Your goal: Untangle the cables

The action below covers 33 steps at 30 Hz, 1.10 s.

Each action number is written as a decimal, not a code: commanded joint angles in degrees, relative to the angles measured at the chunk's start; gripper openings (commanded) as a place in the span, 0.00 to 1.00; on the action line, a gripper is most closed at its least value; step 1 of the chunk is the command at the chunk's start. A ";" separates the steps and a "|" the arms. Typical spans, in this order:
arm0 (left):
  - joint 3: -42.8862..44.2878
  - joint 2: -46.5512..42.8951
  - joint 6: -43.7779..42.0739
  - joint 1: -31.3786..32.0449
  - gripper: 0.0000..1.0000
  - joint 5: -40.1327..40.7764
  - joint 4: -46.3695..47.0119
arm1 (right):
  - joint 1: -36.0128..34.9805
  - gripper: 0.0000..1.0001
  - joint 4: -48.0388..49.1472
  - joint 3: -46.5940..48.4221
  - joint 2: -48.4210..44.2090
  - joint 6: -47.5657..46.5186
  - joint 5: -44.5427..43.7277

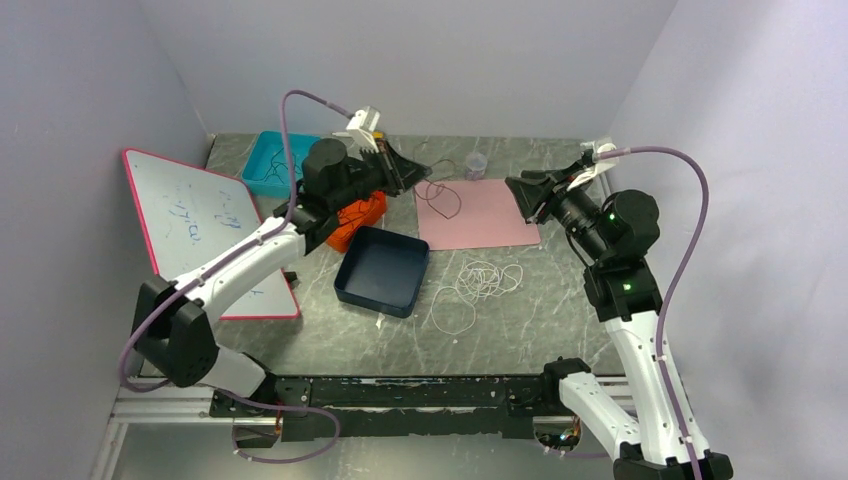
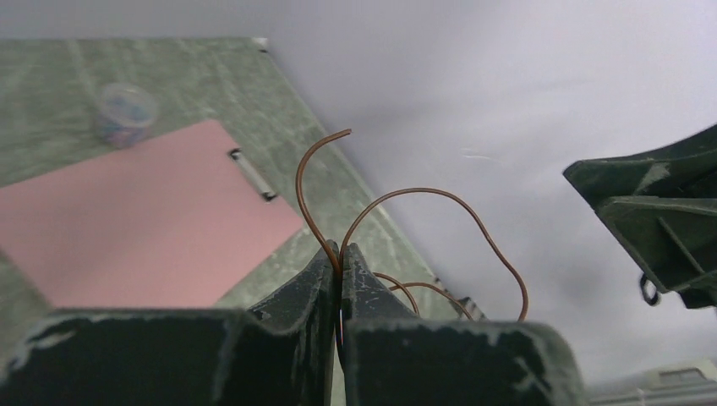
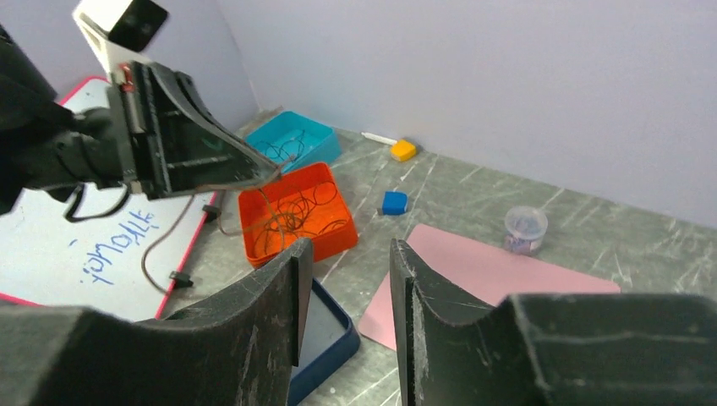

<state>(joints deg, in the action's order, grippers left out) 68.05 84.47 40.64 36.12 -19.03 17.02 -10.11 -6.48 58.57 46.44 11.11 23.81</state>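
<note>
- The left pincer point(image 1: 412, 172) is clamped fully closed on a thin brown cable point(image 2: 440, 196), held up over the far-left corner of the pink mat point(image 1: 490, 222).
- From the closed jaws, 1 short end curls upward and 1 wider loop arcs out toward the right pincer point(image 1: 527, 196). The rest sags over the mat's left edge, and whether it touches the mat cannot be told.
- The right pincer faces the left one across the mat. Its jaws are partly apart with nothing between them, and it is well apart from the loop.
- The next move likely widens that gap: the free loop lies to the right pincer's left, and the left arm would carry the cable to the trays at left and let go.
- The air between the 2 pincers is open, though the back wall point(image 1: 420, 60) is close behind them.
- White cables point(image 1: 485, 280) lie in a loose tangle on the surface point(image 1: 540, 320) in front of the mat, nearer the right arm. Dark cables point(image 3: 292, 216) fill the orange tray point(image 3: 328, 172).
</note>
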 commanded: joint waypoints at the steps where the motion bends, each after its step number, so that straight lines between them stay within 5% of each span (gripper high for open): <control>1: 2.66 -4.53 -9.84 -2.52 0.07 6.04 -10.64 | -0.19 0.42 -0.95 -0.73 -0.08 -0.23 -2.17; 15: 5.90 -4.92 -27.90 -10.20 0.07 34.46 -34.29 | -0.23 0.43 -1.19 -2.23 0.17 0.44 -1.89; 33: 13.04 16.34 -30.88 -15.18 0.07 61.36 -34.57 | -0.18 0.43 -4.84 -4.08 -1.14 -2.30 -2.76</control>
<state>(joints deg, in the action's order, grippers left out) 77.82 98.65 11.11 21.76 35.24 -17.98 -10.11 -10.87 55.57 46.41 9.78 21.54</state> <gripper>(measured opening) 0.079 0.427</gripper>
